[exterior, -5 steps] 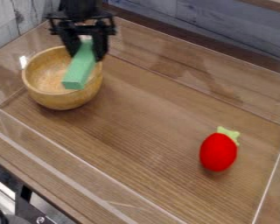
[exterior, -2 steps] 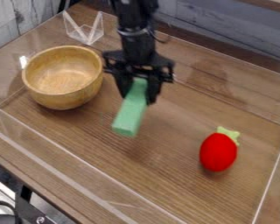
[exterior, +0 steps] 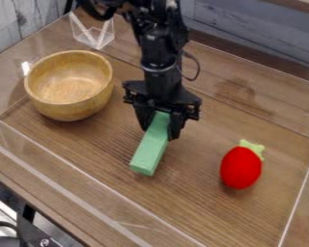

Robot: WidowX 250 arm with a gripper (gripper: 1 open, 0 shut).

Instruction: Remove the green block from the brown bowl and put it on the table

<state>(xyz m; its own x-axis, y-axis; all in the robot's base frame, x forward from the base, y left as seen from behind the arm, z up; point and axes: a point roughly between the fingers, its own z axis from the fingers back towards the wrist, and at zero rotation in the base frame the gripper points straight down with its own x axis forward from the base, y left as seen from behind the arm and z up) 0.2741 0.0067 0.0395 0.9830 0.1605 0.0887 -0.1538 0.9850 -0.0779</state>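
Wood-grain desk [exterior: 105,183] with clear acrylic walls along its edges; a grey wall runs behind it.

Arm comes in from the top, black, pointing straight down over the middle of the desk. Hand [exterior: 158,121] is clamped on the upper end of the block [exterior: 151,150]: the dark fingers [exterior: 142,108] sit on either side of it, closed tight against the green.

Block is a flat light-green bar, tilted, top end in the grip, lower end pointing toward the camera and slightly left. Lower end looks to be at or just on the desk surface; can't tell for sure whether it's actually touching. It is outside the bowl, between the bowl and the red toy.

Bowl [exterior: 70,87] sits left, near the left acrylic wall, upright, tan wood, thick rim. Nothing visible inside it, just the bare speckled bottom. Well apart from the block, with open desk between them.

Red toy [exterior: 241,166] with a green top lies right of centre toward the right wall, near the block but not touching it.

Clear plastic holder [exterior: 93,34] stands behind the bowl at the back left, partly behind the arm; details too faint to make out.
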